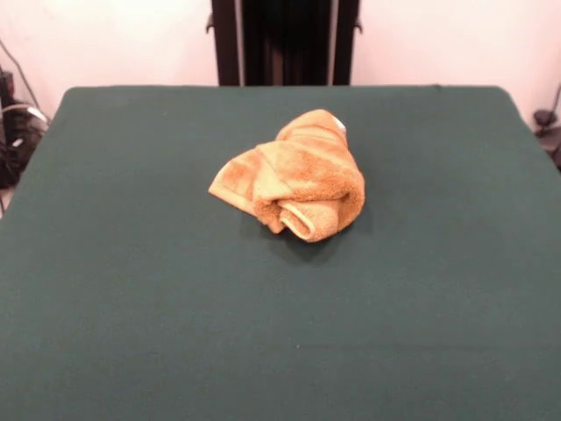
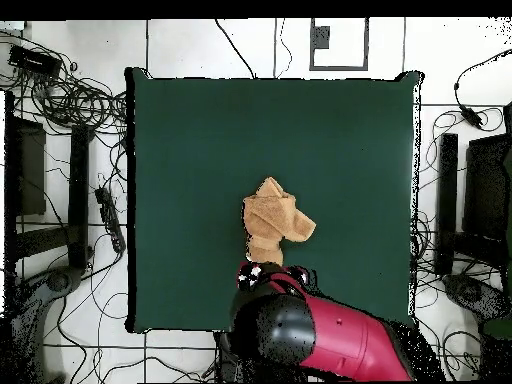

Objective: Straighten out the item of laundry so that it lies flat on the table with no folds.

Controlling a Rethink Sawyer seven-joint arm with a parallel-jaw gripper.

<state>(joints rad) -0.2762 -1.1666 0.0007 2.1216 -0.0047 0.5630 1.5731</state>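
Observation:
The golden-orange towel (image 1: 296,177) lies crumpled in a heap near the middle of the dark green table (image 1: 131,307). Its layers are folded over one another, with a rolled end toward the camera and a small white tag (image 1: 340,124) at its far end. In the overhead view the towel (image 2: 273,227) sits a little toward the robot's side of the table (image 2: 190,150). The red and black arm (image 2: 320,335) comes in from the bottom edge, and its gripper end (image 2: 262,271) hangs just beside the towel's near edge. The front view does not show the gripper.
The robot's black pedestal (image 1: 285,42) stands behind the table's far edge. Cables and dark equipment (image 2: 70,180) lie on the floor around the table's sides. Bare green cloth surrounds the towel on every side.

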